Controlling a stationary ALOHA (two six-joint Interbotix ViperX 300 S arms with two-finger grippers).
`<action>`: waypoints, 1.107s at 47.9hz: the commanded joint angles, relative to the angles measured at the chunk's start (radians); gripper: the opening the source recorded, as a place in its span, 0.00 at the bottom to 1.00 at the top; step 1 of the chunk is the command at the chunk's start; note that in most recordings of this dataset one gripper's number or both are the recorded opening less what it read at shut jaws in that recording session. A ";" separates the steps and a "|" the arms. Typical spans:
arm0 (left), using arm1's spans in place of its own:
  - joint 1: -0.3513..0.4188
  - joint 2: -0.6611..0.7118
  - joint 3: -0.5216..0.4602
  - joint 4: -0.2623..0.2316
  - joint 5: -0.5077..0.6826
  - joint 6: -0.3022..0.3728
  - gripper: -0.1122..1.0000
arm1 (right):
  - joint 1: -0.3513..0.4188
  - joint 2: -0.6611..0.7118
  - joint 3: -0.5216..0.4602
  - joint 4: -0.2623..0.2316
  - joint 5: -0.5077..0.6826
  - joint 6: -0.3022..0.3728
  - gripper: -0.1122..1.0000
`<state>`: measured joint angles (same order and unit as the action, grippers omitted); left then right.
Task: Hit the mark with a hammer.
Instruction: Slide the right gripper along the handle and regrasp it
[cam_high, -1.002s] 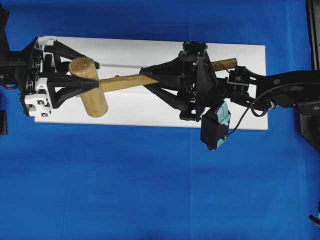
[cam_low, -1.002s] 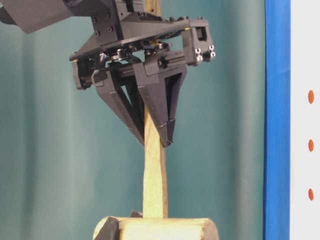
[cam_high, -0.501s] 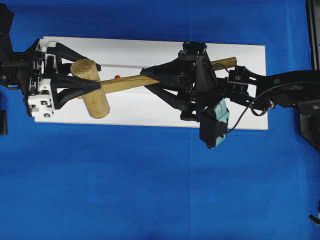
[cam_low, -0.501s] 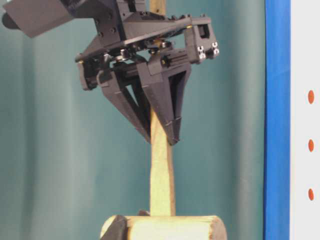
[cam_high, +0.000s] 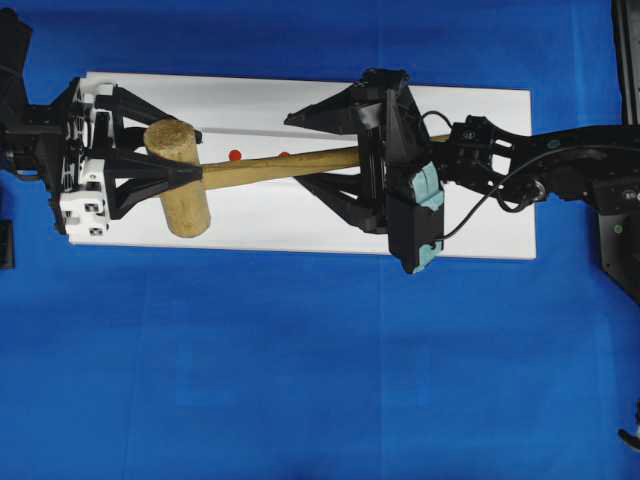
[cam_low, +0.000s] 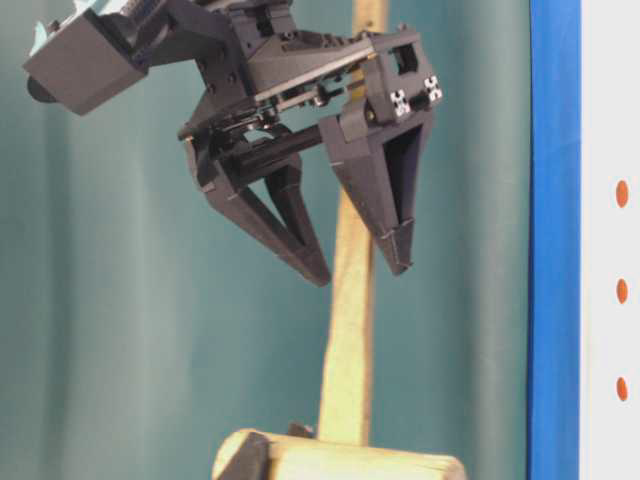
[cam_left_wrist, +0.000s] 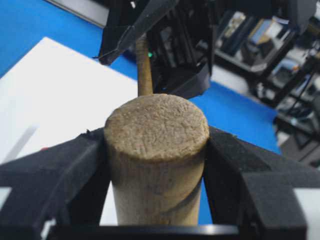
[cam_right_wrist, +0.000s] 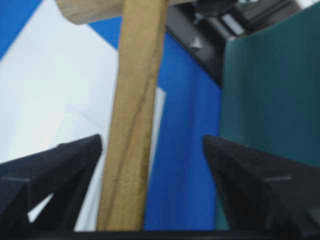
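The hammer (cam_high: 182, 180), a light wooden mallet, is held above the white board (cam_high: 480, 215). Its handle (cam_high: 300, 163) points right. My left gripper (cam_high: 160, 172) is shut on the thick head (cam_left_wrist: 156, 150), one finger (cam_left_wrist: 50, 175) pressed on each side. My right gripper (cam_high: 295, 150) stands open around the handle (cam_right_wrist: 132, 125). The handle is close to one finger (cam_right_wrist: 50, 165), and a wide gap separates it from the other. From table level the right gripper (cam_low: 357, 272) has its jaws spread on both sides of the handle (cam_low: 350, 340). Two red marks (cam_high: 234, 155) show on the board beside the handle.
Blue cloth (cam_high: 300, 380) covers the table round the board. The right arm (cam_high: 560, 170) reaches in from the right edge. Three red dots (cam_low: 622, 291) sit on a white strip at the right of the table-level view. Dark equipment (cam_left_wrist: 280, 60) stands behind.
My right gripper has opened and let go of the handle. The handle has swung a little, and a second red mark now shows. The left gripper still holds the head.
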<state>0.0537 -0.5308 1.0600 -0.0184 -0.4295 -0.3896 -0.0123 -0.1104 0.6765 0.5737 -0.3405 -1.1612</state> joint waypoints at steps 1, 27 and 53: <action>0.002 -0.011 -0.023 0.005 0.011 0.055 0.52 | 0.011 -0.028 -0.031 0.029 0.032 0.009 0.94; -0.009 -0.011 -0.026 0.002 0.075 0.508 0.52 | 0.008 -0.046 -0.061 0.239 0.175 0.117 0.96; -0.025 -0.021 -0.029 0.002 0.078 0.509 0.52 | -0.020 0.046 -0.067 0.310 0.173 0.117 0.88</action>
<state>0.0307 -0.5369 1.0584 -0.0184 -0.3467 0.1181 -0.0322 -0.0522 0.6289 0.8805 -0.1626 -1.0462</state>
